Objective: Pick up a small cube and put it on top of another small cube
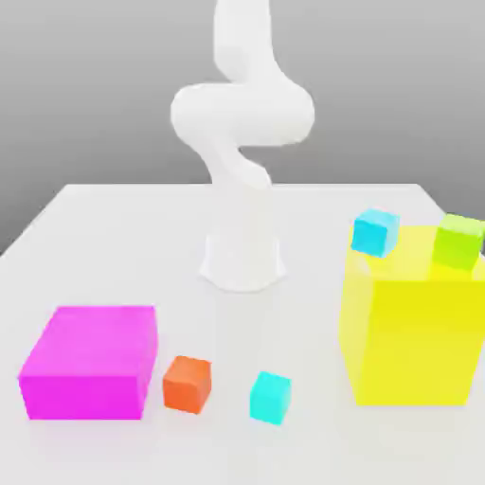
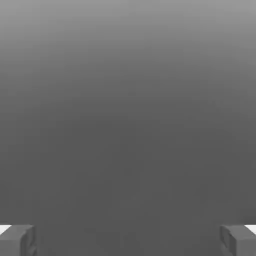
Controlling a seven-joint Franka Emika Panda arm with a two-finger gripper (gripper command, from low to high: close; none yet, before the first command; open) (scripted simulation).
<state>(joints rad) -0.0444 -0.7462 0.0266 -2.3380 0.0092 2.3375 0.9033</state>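
gripper [image 2: 128,240] fingers spread wide over bare grey; orange-red cube [image 1: 187,384] sits just beside turquoise cube [image 1: 270,396] on the table [image 1: 114,227].

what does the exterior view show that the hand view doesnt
Exterior view: the white arm rising from a white table, a big magenta block, an orange cube beside it, a turquoise cube a little apart from the orange one, and a big yellow block with a blue cube and a green cube at its top.

Hand view: the hand, its two grey fingertips wide apart and open, with nothing between them, against a plain grey backdrop.

Both share that grey backdrop.
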